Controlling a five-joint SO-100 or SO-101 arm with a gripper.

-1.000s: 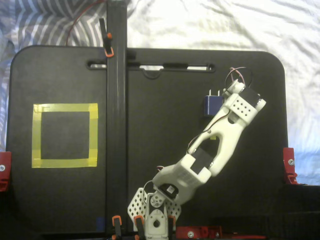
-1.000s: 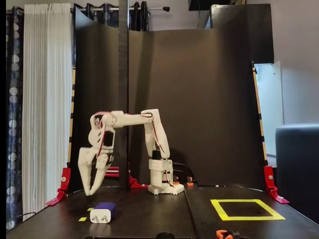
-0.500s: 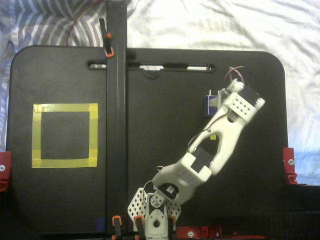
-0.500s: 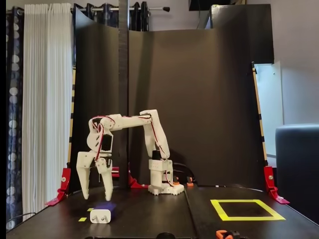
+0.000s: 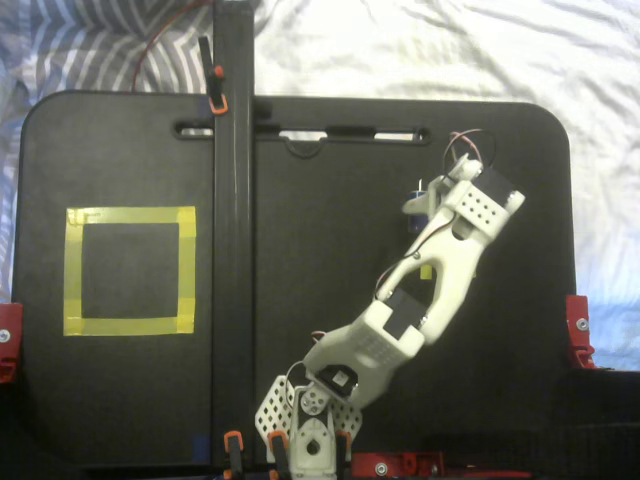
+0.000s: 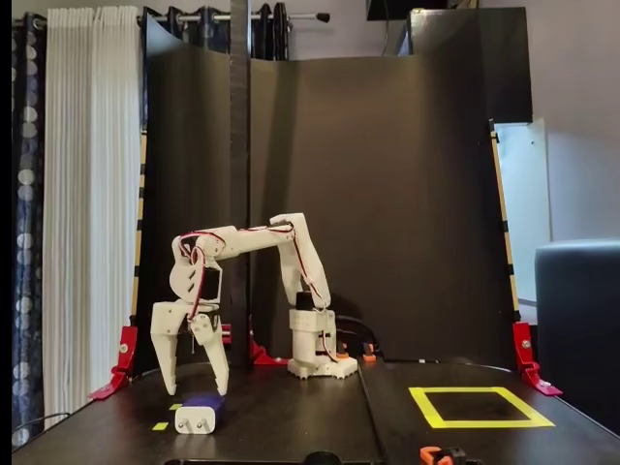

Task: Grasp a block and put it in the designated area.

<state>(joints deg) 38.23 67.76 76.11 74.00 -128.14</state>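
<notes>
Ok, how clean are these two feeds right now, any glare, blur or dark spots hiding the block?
In the fixed view from above, the picture is soft and the white arm covers most of the block; the bedsheet is washed out bright. In the front fixed view, focus is sharper, the open gripper stands out against the dark backdrop, the block sits clear, and the yellow-taped designated area shows no glare.

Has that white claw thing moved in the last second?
Yes. The end effector has dropped toward the black table, closer to the block.
</notes>
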